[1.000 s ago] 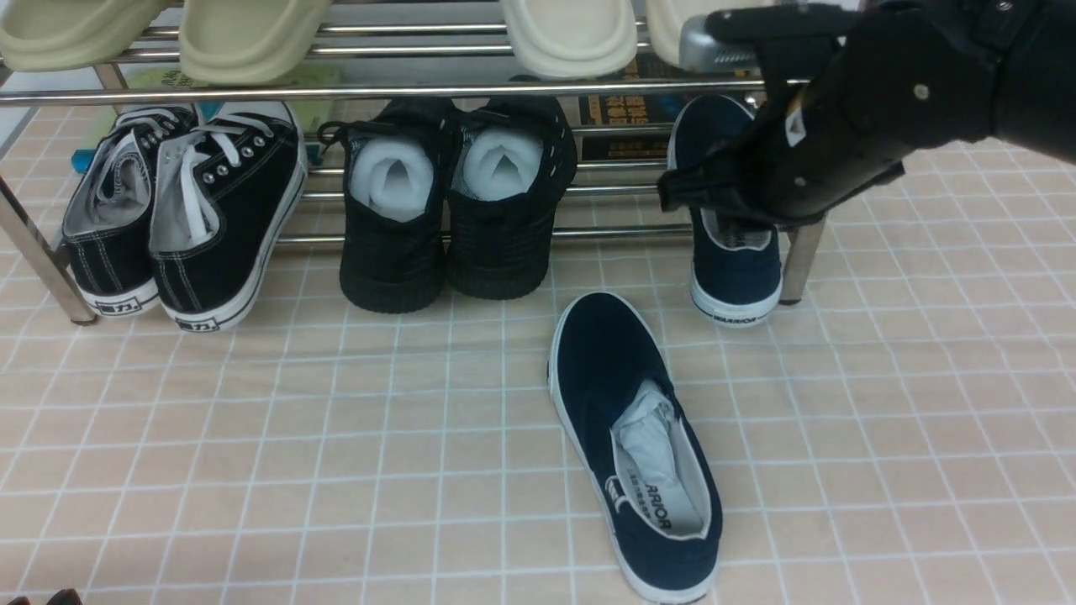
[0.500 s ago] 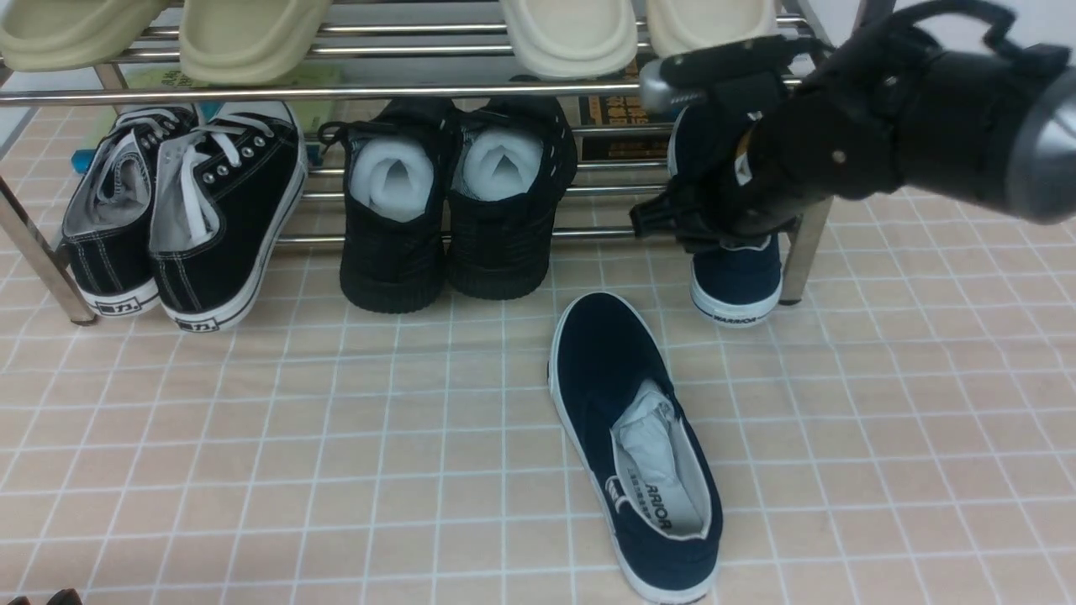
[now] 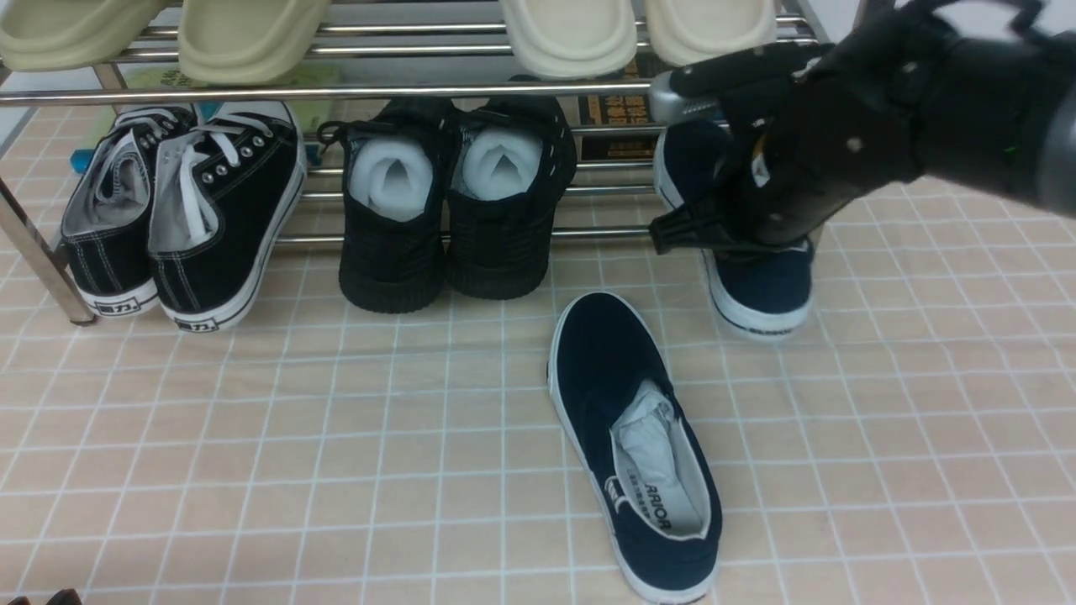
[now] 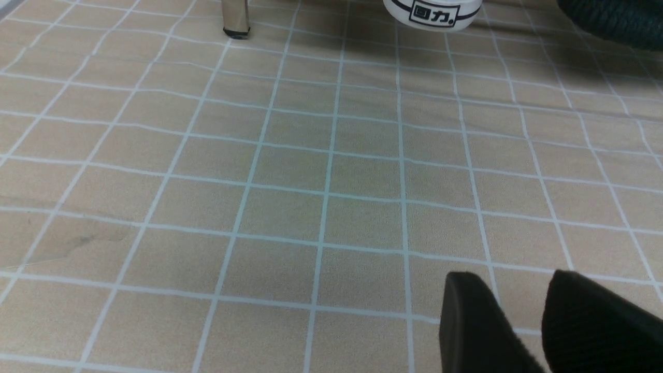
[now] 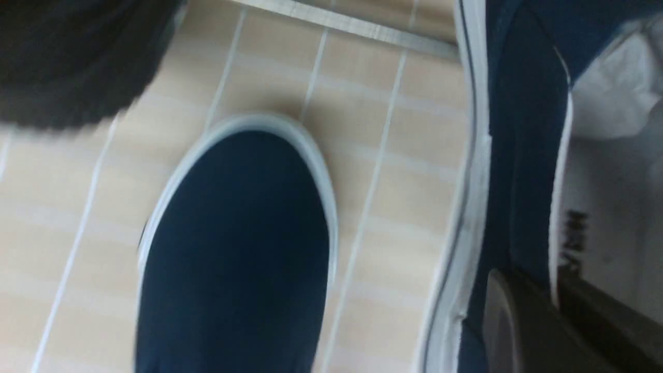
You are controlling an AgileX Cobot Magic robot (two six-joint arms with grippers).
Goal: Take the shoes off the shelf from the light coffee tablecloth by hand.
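**Snag risk at the shelf (image 3: pixel 378 91)**

Left gripper (image 4: pixel 518 324) rests barely parted, empty. Centre-bottom, first shoe (image 3: pixel 639 445) lies on the tablecloth (image 3: pixel 252 437). Upper right, right gripper (image 5: pixel 551 316) pinches the collar of second shoe (image 3: pixel 765 286); its toe could catch a bar and slip free.

The tablecloth (image 3: pixel 252 437) is light beige-pink, crossed by thin white lines into small squares, and the shelf (image 3: pixel 336 91) is shiny silver. The near shoe (image 3: pixel 605 361) and the far shoe (image 3: pixel 765 290) are navy blue with white soles, the near shoe lined white with dark lettering and white paper inside. The sneakers (image 3: pixel 227 218) are black with white laces, stitching and soles, the middle pair (image 3: pixel 454 235) all black with white stuffing, the slippers (image 3: pixel 244 34) pale cream
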